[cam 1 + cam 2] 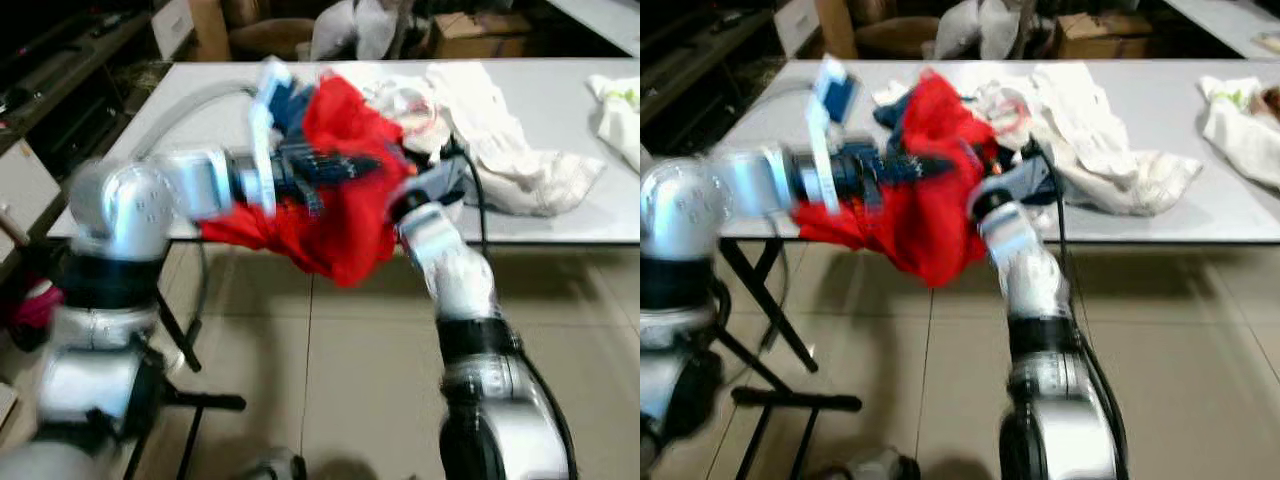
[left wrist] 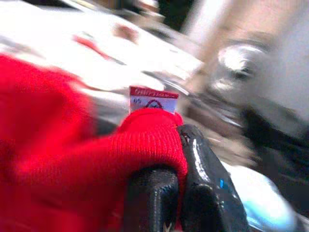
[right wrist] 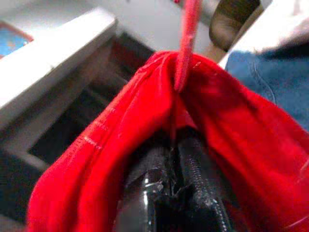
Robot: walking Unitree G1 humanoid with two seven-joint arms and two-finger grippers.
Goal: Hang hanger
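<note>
We hold a red garment (image 1: pixel 340 190) in the air at the near edge of the bench (image 1: pixel 560 100), between both arms. The left end effector (image 2: pixel 181 193) has its 2 fingers pressed together on a ribbed red hem, with a small white label (image 2: pixel 153 99) just beyond the tips. The right end effector (image 3: pixel 174 188) is pinching the red hanger inside the same cloth, which drapes over its fingers. In the right wrist view a thin red bar (image 3: pixel 186 38) rises out of the cloth just past the fingertips; this is part of the hanger.

The pictures are blurred, so we read the risks loosely. The cloth hangs bunched and heavy below both grips, and it could slide off the hanger as the left pinch holds fabric alone. The hem could also snag on the white clothes (image 1: pixel 500 140) and blue fabric (image 1: pixel 290 100) lying on the bench just behind.

The garment hangs down from the two grips and off to the left. We cannot tell which way the hanger's hook points.
</note>
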